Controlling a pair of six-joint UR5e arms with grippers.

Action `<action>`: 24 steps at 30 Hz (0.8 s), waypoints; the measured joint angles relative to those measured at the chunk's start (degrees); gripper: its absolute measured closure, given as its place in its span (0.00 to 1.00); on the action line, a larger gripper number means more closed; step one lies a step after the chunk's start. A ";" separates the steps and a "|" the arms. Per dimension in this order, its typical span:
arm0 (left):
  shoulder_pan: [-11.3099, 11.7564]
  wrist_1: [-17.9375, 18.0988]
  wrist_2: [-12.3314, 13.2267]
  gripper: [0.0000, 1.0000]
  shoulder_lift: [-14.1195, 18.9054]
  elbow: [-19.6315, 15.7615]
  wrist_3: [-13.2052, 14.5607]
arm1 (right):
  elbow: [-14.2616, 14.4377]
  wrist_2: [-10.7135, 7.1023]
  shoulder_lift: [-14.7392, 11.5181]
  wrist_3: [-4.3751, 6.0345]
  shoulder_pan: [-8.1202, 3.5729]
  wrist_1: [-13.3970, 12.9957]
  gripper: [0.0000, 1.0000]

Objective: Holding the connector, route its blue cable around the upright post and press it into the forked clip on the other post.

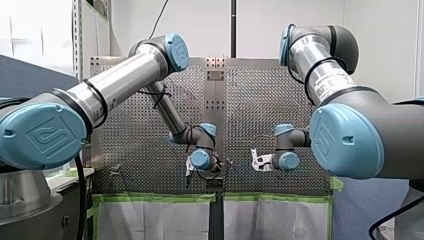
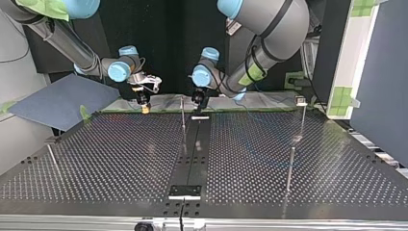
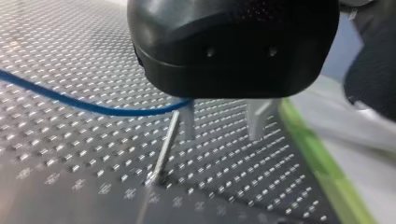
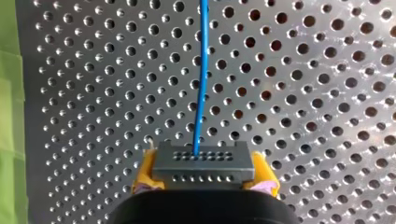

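Yellow-padded right gripper (image 4: 205, 173) clamps the dark connector (image 4: 204, 161).

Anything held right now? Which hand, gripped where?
Right hand grips the grey connector by its two side faces. Left hand open, holding nothing.

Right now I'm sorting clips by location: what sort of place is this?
Likely a robotics lab bench: my left arm and my right arm over a perforated table with an upright post.
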 joint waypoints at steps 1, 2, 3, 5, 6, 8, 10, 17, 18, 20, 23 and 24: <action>-0.08 -0.56 0.34 0.00 0.00 0.00 0.53 | 0.00 -0.01 0.00 -0.03 0.00 0.08 1.00; -0.15 -1.10 0.66 0.00 0.01 0.00 1.07 | 0.01 -0.02 0.00 -0.05 0.01 0.15 1.00; -0.25 -1.84 1.00 0.00 0.03 0.00 1.77 | 0.02 -0.02 0.01 -0.06 0.01 0.19 1.00; -0.42 -2.94 1.31 0.00 0.10 0.00 2.47 | 0.02 -0.05 0.00 -0.08 0.01 0.27 1.00; -0.53 -3.61 1.47 0.00 0.18 0.00 2.73 | 0.01 -0.06 0.01 -0.08 0.01 0.33 1.00; -0.69 -4.53 1.69 0.00 0.38 -0.02 2.93 | -0.01 -0.07 0.00 -0.09 0.02 0.48 1.00; -0.85 -5.23 1.88 0.00 0.77 -0.09 3.04 | -0.01 -0.07 0.00 -0.12 0.06 0.65 1.00; -1.24 -5.83 1.87 0.00 3.01 -0.86 3.07 | 0.02 -0.11 0.01 -0.17 0.16 1.12 1.00; -1.33 -5.91 1.88 0.00 3.42 -1.03 3.05 | 0.02 -0.11 0.00 -0.18 0.16 1.16 1.00; -1.50 -6.18 1.90 0.00 3.90 -1.25 3.03 | 0.02 -0.12 0.02 -0.18 0.14 1.21 1.00; -1.81 -6.49 1.97 0.00 4.27 -1.77 3.02 | 0.02 -0.13 0.02 -0.18 0.06 1.24 1.00; -1.94 -6.54 2.10 0.00 4.34 -2.07 3.04 | 0.02 -0.15 0.02 -0.18 0.05 1.25 1.00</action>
